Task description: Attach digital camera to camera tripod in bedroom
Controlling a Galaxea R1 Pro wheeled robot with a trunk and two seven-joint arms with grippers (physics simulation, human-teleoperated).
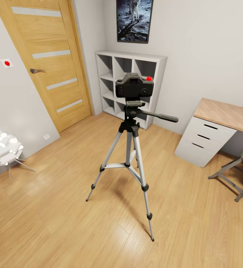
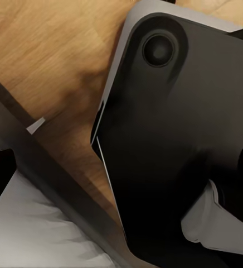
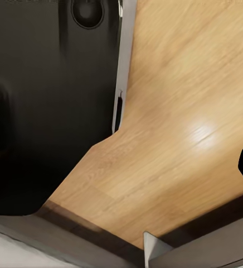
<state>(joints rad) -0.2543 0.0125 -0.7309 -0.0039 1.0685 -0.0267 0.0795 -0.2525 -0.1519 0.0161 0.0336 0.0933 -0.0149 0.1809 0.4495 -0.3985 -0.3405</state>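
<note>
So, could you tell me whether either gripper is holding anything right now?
Nothing appears held: the digital camera sits on the camera tripod, with no gripper on it.

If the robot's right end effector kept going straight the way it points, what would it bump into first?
Most likely the wood floor, which lies ahead in the right wrist view beside the robot's own dark base. Depth is unclear, so how soon is hard to tell.

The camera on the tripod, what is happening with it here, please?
Nothing is handling it at this moment. The digital camera sits on top of the camera tripod, which stands on the wood floor of the bedroom, in front of a white shelf unit. Judging by this, the camera appears already attached. The wrist views look down at the floor and the robot's dark base; whether the grippers are open or shut cannot be told.
</note>
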